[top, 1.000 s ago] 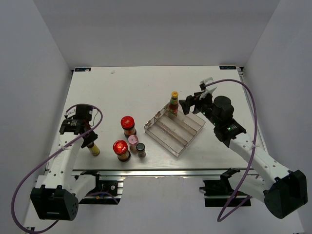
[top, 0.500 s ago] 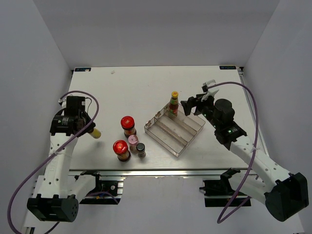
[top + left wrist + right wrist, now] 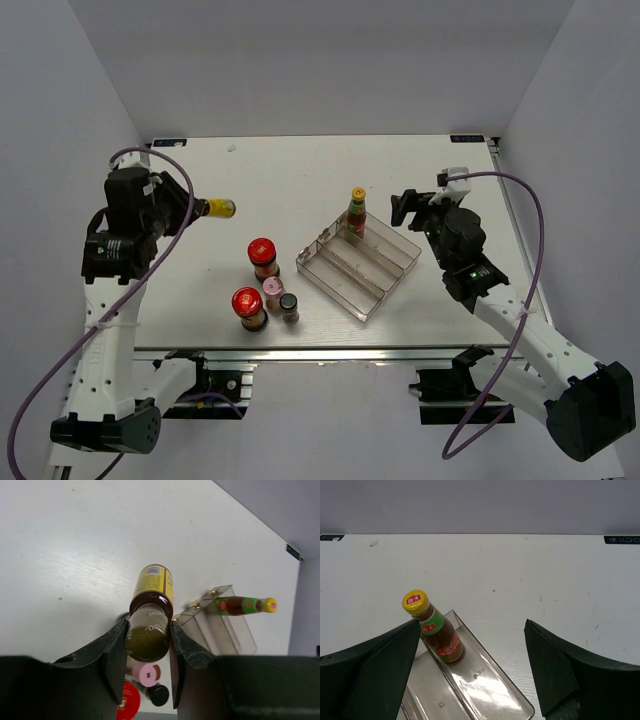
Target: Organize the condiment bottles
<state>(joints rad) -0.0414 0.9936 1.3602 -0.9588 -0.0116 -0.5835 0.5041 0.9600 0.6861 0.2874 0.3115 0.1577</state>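
My left gripper point(image 3: 197, 208) point(image 3: 147, 630) is shut on a yellow-labelled sauce bottle point(image 3: 218, 208) point(image 3: 152, 587). It holds the bottle by its cap end, lying level in the air over the table's left side, base pointing right. A second yellow-capped sauce bottle point(image 3: 356, 212) point(image 3: 436, 632) stands upright in the back step of the clear tray point(image 3: 338, 287) point(image 3: 487, 687). My right gripper point(image 3: 425, 200) point(image 3: 472, 625) is open, just right of that bottle and apart from it. Two red-lidded jars point(image 3: 261, 252) point(image 3: 247, 302), a pink-capped shaker point(image 3: 274, 290) point(image 3: 149, 674) and a dark-capped jar point(image 3: 289, 303) point(image 3: 160, 695) stand clustered left of the tray.
The white table point(image 3: 300, 170) is enclosed by grey walls at the back and both sides. The cluster of jars stands close to the tray's left corner. The tray's two front steps hold nothing.
My left arm lifted the yellow-labelled bottle from the near-left of the table, swung it back and to the right, and tipped it level. My right gripper drew back to the right, away from the tray bottle.
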